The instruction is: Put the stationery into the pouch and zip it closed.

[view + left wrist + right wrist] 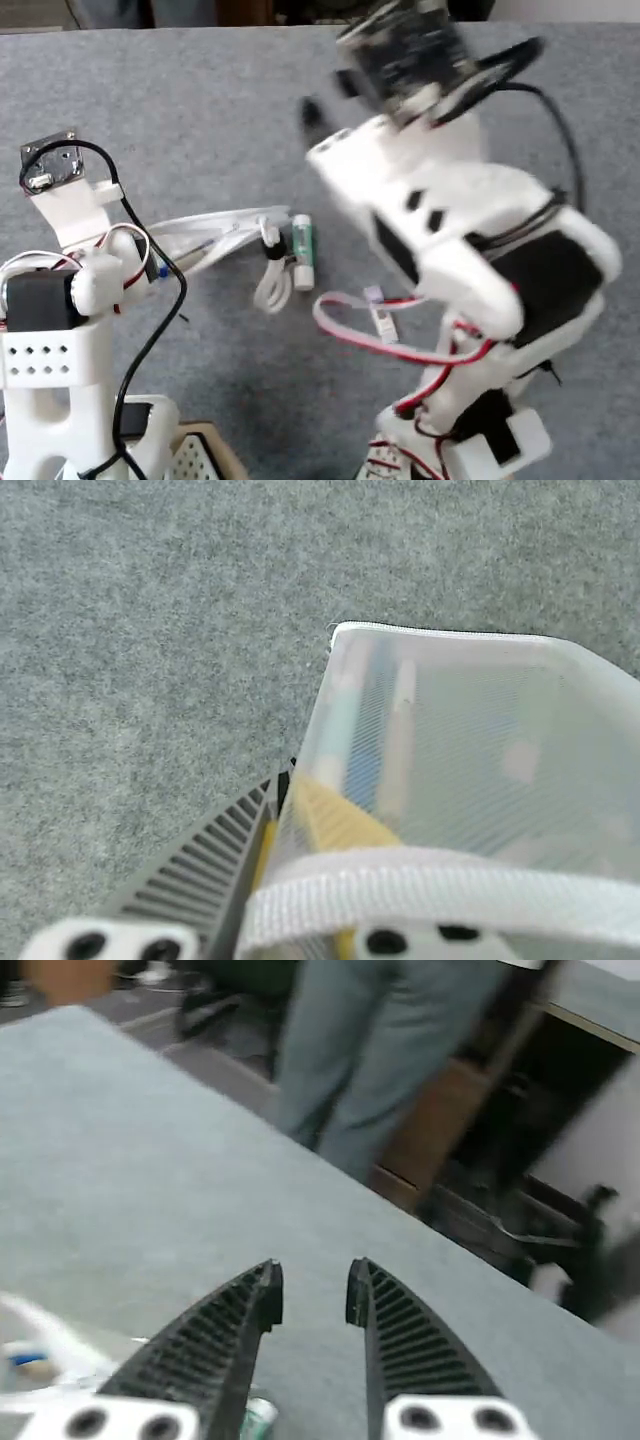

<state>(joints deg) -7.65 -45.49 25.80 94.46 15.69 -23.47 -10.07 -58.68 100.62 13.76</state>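
The translucent white mesh pouch (225, 232) lies on the grey table with pens visible through its wall (400, 740). My left gripper (158, 266) is shut on the pouch's near end, its ribbed finger (205, 865) pressed against the fabric edge. A green and white glue stick (303, 250) lies on the table just past the pouch's far end, and its tip shows in the right wrist view (256, 1416). My right gripper (312, 1295) hangs raised above the table beyond the glue stick (311, 114), open a little with nothing between its fingers.
A white strap loop (272, 285) trails from the pouch next to the glue stick. Red and white cables (375, 335) hang from the right arm above the table's middle. A person's legs (380, 1050) stand beyond the table's far edge.
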